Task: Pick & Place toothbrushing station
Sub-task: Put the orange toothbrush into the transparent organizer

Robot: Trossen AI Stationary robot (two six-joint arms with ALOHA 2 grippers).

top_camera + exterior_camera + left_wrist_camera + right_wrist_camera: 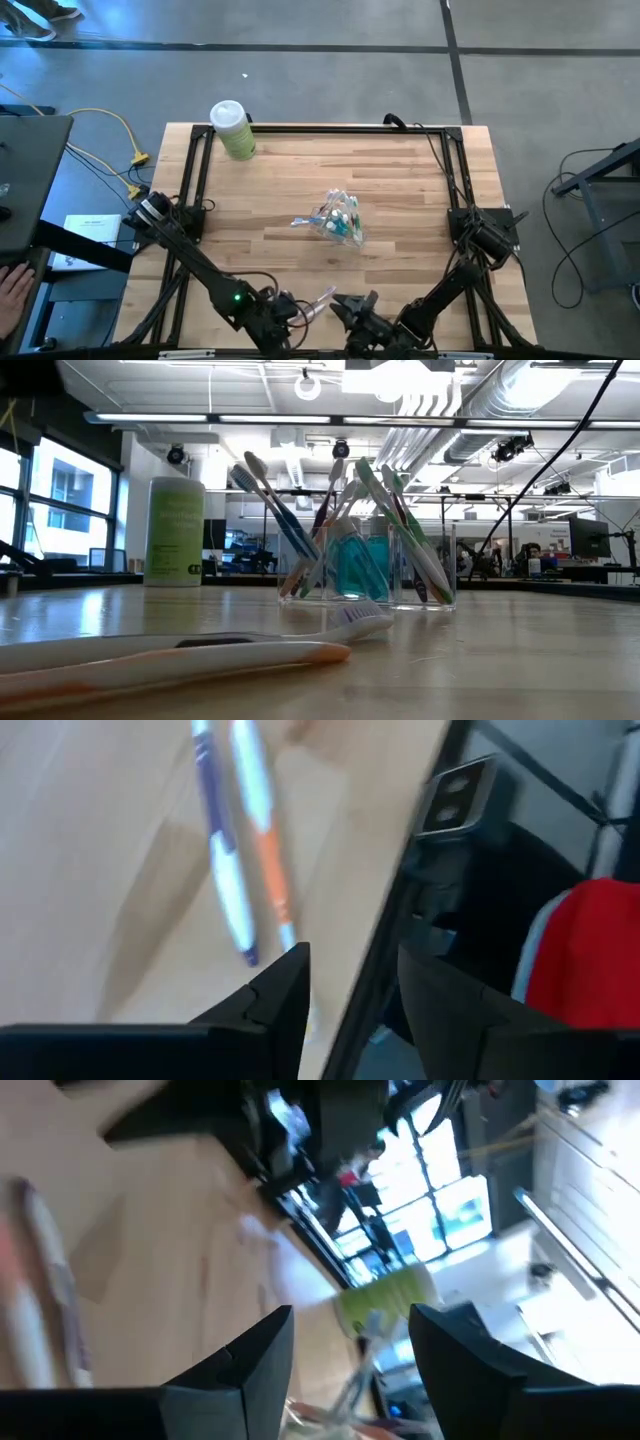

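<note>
High view: the pale-green bottle point(233, 130) lies at 11 o'clock on the wooden table point(400, 190); no label text is readable. The clear cup point(338, 222) of toothbrushes sits near the table's centre, well apart from both arms. The left gripper point(290, 315) and right gripper point(350, 312) face each other at 6 o'clock, with two loose toothbrushes point(320, 301) lying between them.

Low view: the cup point(366, 568) holds toothbrushes and teal tubes point(352, 565); the bottle point(175, 531) stands at 9 o'clock of it, its print too blurred to read. The two loose toothbrushes lie flat in the foreground.

Left wrist view: the left gripper's fingers point(280, 1000) are parted, empty, with the two toothbrushes just beyond them.

Right wrist view: the fingers point(260, 1355) are spread apart and hold nothing.
</note>
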